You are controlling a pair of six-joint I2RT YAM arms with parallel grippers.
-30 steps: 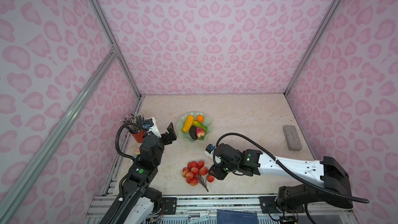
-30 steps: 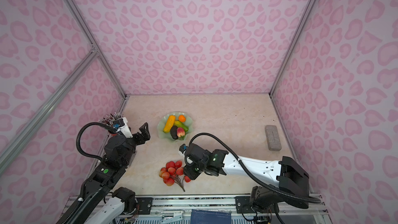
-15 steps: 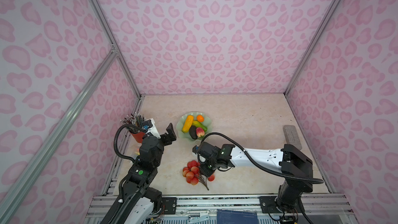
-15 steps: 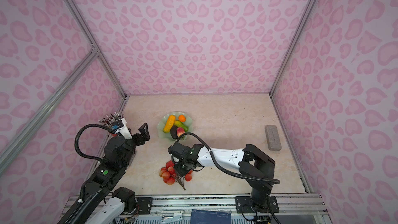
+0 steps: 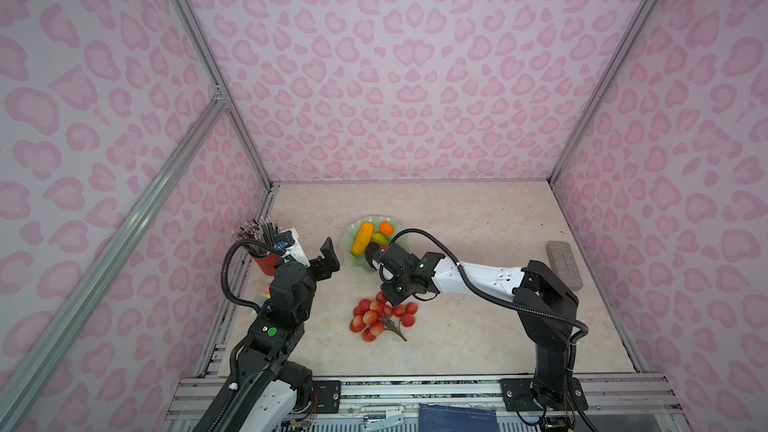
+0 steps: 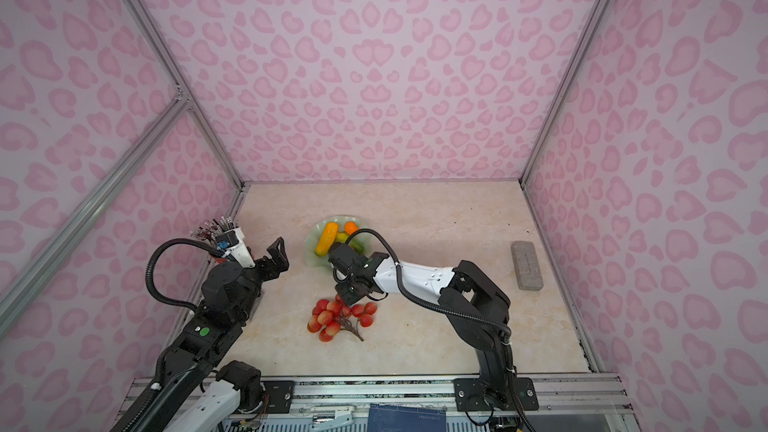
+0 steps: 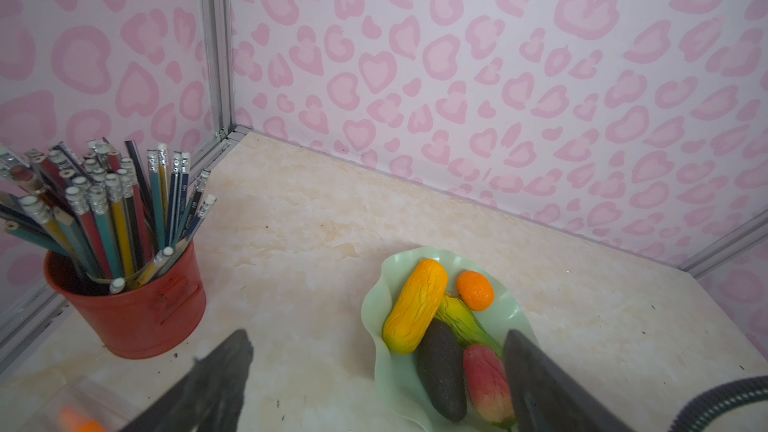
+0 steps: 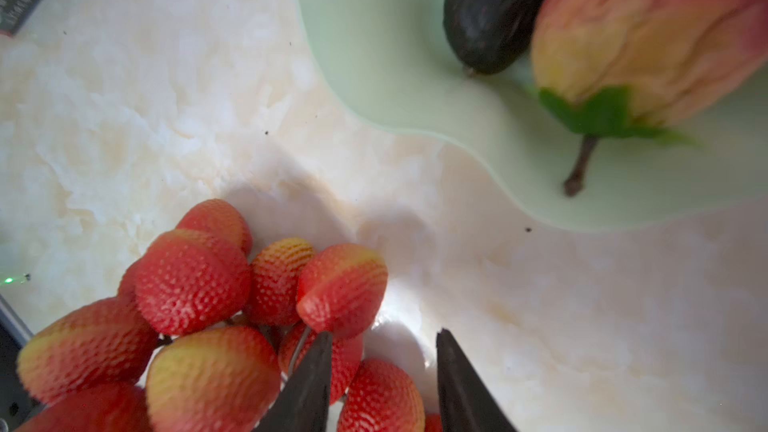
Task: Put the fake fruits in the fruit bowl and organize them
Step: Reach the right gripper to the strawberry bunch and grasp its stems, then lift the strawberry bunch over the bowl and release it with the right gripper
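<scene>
The bunch of red balls [image 5: 376,317] [image 6: 336,317] lies on the table in front of the fruit bowl [image 5: 347,243] [image 7: 370,313]. My right gripper [image 5: 386,295] [image 8: 384,338] hangs open over the bunch's end nearest the bowl, and one ball [image 8: 380,396] shows in the gap between its fingers. The bowl holds the yellow-orange oblong [image 7: 415,305], yellow-green oblong [image 7: 461,313], small orange [image 7: 475,289], avocado [image 7: 442,367] [image 8: 490,6] and pink-red fruit [image 7: 486,380] [image 8: 648,35]. My left gripper [image 5: 330,257] [image 7: 377,336] is wide open and empty, raised left of the bowl.
A red cup of pencils [image 5: 266,261] [image 7: 133,313] stands at the left wall behind my left arm. A grey block [image 5: 563,263] [image 6: 527,263] lies near the right wall. Pink patterned walls close off three sides.
My right gripper has swung from the right of the bunch leftward over it, then back toward the bowl. The bunch has shifted toward the bowl; my left arm has stayed put.
</scene>
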